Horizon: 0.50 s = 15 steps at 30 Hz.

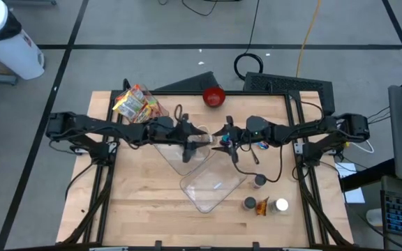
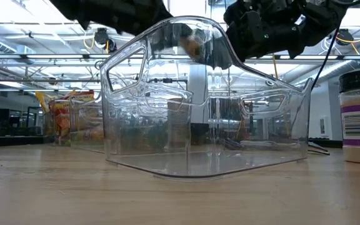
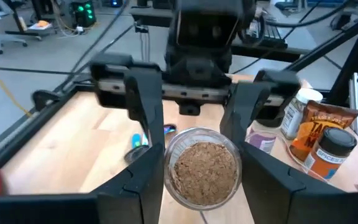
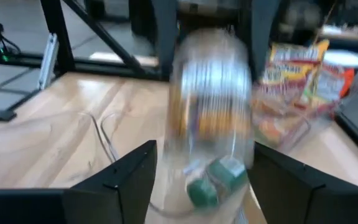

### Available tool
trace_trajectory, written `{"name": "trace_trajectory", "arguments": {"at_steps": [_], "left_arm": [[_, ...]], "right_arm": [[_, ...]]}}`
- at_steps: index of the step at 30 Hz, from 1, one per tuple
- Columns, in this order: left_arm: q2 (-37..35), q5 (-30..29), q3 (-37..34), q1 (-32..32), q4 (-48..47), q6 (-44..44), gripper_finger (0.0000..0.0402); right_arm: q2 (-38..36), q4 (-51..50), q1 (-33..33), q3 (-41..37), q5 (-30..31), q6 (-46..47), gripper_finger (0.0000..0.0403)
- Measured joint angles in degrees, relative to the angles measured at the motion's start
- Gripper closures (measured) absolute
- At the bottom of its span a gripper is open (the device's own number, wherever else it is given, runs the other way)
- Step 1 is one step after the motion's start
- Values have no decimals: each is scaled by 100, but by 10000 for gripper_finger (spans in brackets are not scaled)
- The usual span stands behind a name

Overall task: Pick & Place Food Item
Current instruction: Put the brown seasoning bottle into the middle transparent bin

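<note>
Both dark six-joint arms reach level toward each other over the middle of the table, wrists nearly meeting (seen from above). The left gripper (image 1: 199,137) has its two dark fingers (image 3: 143,109) set on either side of a clear round jar of brown granules (image 3: 202,167), close against its sides. The right gripper (image 1: 220,139) faces it from the other end, its fingers (image 4: 120,180) standing apart from that same jar, gaps showing on both sides.
</note>
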Motion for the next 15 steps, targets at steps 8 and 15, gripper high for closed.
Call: {"name": "trace_trajectory", "arguments": {"at_steps": [8, 15], "left_arm": [[-1497, -1376, 4, -133, -2677, -365, 225], [-1979, -1721, 7, -90, -5316, -1911, 225]], "right_arm": [[-612, -1127, -36, 0, -8, -23, 148], [-913, -1284, -36, -2, -5, -24, 153]]}}
